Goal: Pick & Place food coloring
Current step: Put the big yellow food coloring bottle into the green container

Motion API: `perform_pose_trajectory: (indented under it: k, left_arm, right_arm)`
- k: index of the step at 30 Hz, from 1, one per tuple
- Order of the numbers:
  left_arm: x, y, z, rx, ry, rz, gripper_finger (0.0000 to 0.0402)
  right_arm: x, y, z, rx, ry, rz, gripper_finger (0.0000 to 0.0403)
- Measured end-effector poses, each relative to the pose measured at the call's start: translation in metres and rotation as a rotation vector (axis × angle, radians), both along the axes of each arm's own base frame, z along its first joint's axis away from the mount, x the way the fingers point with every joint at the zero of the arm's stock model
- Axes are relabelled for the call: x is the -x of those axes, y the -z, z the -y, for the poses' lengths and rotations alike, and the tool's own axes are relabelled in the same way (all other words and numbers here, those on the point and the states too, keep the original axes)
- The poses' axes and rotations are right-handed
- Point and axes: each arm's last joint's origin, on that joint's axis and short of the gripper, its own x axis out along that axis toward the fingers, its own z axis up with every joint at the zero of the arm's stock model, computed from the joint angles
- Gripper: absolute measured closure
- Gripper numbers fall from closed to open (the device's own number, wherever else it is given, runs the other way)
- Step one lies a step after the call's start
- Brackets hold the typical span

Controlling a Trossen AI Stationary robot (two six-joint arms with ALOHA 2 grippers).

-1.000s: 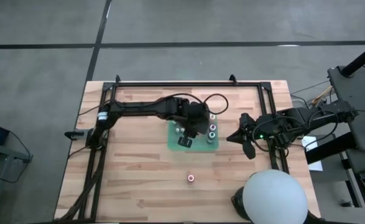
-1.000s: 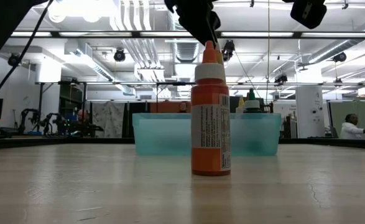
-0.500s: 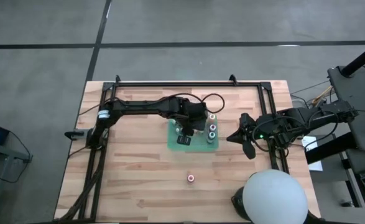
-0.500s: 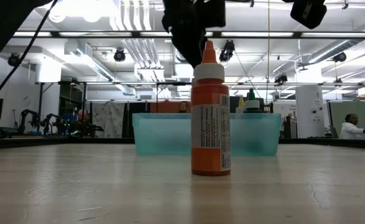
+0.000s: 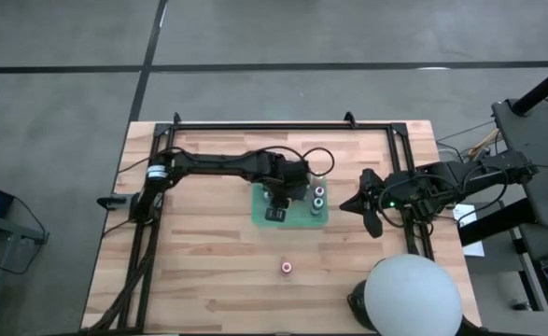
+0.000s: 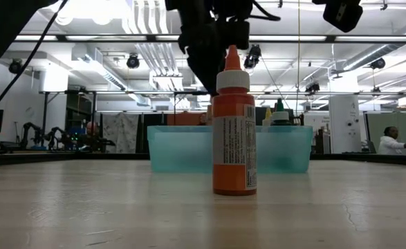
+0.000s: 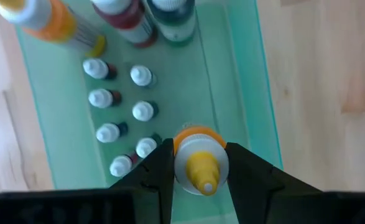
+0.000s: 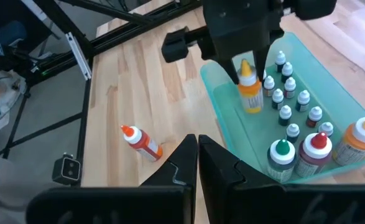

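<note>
A translucent green tray [image 5: 292, 217] sits mid-table and holds several tiny white-capped bottles [image 7: 117, 115] plus taller orange [image 8: 364, 140], red [image 8: 316, 149] and green [image 8: 281, 155] bottles. My left gripper [image 7: 199, 152] reaches down into it, shut on a yellow-tipped orange dropper bottle [image 8: 250, 93]. Another orange bottle [image 6: 234, 131] stands alone on its base on the wood near the table's near edge [image 5: 286, 268]. My right gripper [image 8: 198, 152] waits shut in the air just right of the tray. My left gripper pinches the dropper bottle between its two fingers at the white collar [image 7: 183, 163] just under the yellow tip. The fingers [image 8: 239, 62] come from above, pointing down. The bottle hangs upright with its base low inside the tray; whether it rests on the floor I cannot tell.
The tiny bottles stand in two rows close beside the held bottle. The three taller bottles fill the tray's right end. A black frame [image 5: 255, 123] lines the table's far and side edges. A white dome [image 5: 412, 297] sits at the near right corner. Bare wood surrounds the tray.
My left gripper has come down toward the tray with the yellow-tipped bottle, shifting slightly toward the table's left. The right arm and the lone orange bottle have stayed put.
</note>
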Motion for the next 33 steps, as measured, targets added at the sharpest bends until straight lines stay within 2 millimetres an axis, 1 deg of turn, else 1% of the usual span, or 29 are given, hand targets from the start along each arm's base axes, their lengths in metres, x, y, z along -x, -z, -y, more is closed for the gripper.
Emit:
perform_pose_trajectory:
  k: [4, 11, 18, 25, 33]
  left_arm:
    - [0.001, 0.006, 0.0, 0.005, -0.008, -0.016, 0.0305]
    - [-0.002, 0.019, 0.0, 0.013, -0.03, 0.005, 0.0305]
    - [-0.001, 0.026, 0.0, 0.016, -0.032, 0.001, 0.0305]
    - [-0.002, 0.035, -0.008, 0.064, -0.05, 0.023, 0.0305]
    - [-0.001, 0.036, -0.019, 0.08, -0.07, 0.02, 0.0305]
  right_arm:
    - [0.0, 0.0, 0.0, 0.003, 0.0, 0.0, 0.0394]
    - [0.0, 0.0, 0.0, 0.003, 0.0, 0.0, 0.0394]
    - [0.0, 0.0, 0.0, 0.003, 0.0, 0.0, 0.0394]
    - [0.0, 0.0, 0.0, 0.002, 0.0, 0.0, 0.0394]
    - [0.0, 0.0, 0.0, 0.001, 0.001, 0.0, 0.0394]
